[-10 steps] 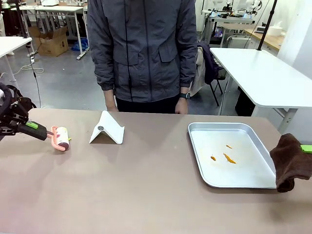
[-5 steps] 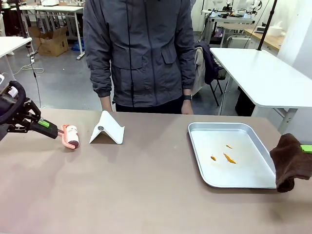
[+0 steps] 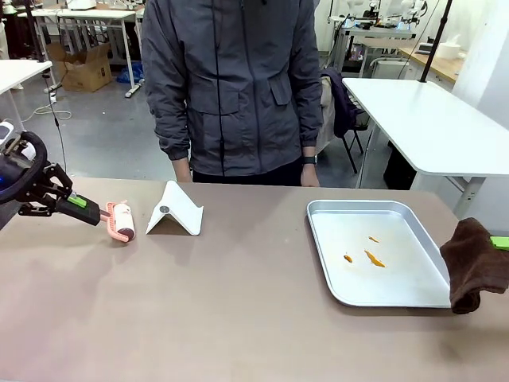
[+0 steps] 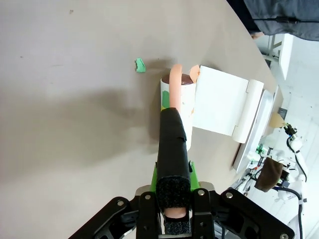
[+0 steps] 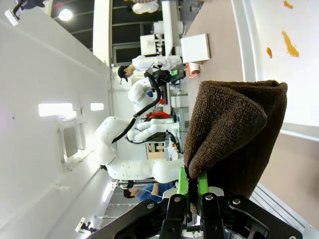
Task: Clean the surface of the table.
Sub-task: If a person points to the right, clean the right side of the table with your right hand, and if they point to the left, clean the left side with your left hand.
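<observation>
**A:** Where is the surface to be cleaned?

**B:** The wide, matte brownish-taupe tabletop (image 3: 238, 310) spans the whole lower half of the front view.

**A:** And the pincers?

**B:** The left pincer (image 3: 75, 202), at the left edge, is pressed onto the black handle of a pink-framed lint roller with a white roll (image 3: 122, 220). The roll is low over the tabletop, but I cannot tell if it touches. The right pincer (image 5: 193, 186) pinches a folded dark brown terry cloth (image 3: 475, 263), which hangs at the right edge of the frame.

**A:** What stands around them?

**B:** Just right of the roller is a white folded tent-shaped stand (image 3: 176, 211), very close to the roll. In the left wrist view a small green scrap (image 4: 140, 65) lies on the tabletop just past the roll. At centre right sits a rectangular silver metal tray (image 3: 358, 204) with a few orange crumbs (image 3: 372, 258) inside. The cloth hangs just beside its right rim.

**A:** Anyone nearby?

**B:** A person in a dark grey jacket (image 3: 235, 87) stands at the far edge, top centre, arms down.
</observation>
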### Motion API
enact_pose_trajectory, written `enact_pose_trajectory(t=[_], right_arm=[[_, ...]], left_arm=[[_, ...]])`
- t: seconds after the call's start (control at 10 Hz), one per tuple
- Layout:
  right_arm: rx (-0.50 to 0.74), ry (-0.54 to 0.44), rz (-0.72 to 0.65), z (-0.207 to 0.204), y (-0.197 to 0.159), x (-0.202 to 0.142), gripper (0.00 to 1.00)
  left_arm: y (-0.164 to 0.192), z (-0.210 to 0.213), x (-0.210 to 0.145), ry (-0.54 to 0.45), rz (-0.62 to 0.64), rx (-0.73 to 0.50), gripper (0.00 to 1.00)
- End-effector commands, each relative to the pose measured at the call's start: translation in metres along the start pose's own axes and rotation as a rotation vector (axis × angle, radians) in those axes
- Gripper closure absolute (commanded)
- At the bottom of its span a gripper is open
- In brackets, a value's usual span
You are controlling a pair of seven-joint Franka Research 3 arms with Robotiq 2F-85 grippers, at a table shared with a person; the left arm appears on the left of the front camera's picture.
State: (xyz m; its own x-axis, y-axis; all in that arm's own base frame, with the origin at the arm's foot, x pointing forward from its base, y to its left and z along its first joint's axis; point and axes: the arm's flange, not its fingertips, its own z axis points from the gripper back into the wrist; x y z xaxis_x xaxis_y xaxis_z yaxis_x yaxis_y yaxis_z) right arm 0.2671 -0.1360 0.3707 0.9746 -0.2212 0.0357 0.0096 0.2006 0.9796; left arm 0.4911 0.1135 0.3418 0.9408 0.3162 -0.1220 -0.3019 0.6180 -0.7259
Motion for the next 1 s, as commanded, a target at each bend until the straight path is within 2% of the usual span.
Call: enact_pose_trajectory(t=[0.0, 0.3, 0.5, 0.7, 0.9], right_arm=[[0.007, 0.010, 0.009, 0.001, 0.002, -0.002, 1.00], [0.007, 0.010, 0.009, 0.001, 0.002, -0.002, 1.00], [0.007, 0.010, 0.009, 0.001, 0.002, -0.002, 1.00], [0.007, 0.010, 0.009, 0.001, 0.002, -0.002, 1.00], [0.007, 0.010, 0.009, 0.001, 0.002, -0.002, 1.00]], left_arm=[[0.012, -0.009, -0.005, 0.039, -0.011, 0.005, 0.78], [0.011, 0.041, -0.015, -0.018, -0.097, -0.194, 0.78], [0.019, 0.077, -0.028, -0.033, -0.133, -0.285, 0.78], [0.040, 0.105, -0.040, -0.013, -0.154, -0.340, 0.78], [0.072, 0.142, -0.063, 0.088, -0.169, -0.405, 0.78]])
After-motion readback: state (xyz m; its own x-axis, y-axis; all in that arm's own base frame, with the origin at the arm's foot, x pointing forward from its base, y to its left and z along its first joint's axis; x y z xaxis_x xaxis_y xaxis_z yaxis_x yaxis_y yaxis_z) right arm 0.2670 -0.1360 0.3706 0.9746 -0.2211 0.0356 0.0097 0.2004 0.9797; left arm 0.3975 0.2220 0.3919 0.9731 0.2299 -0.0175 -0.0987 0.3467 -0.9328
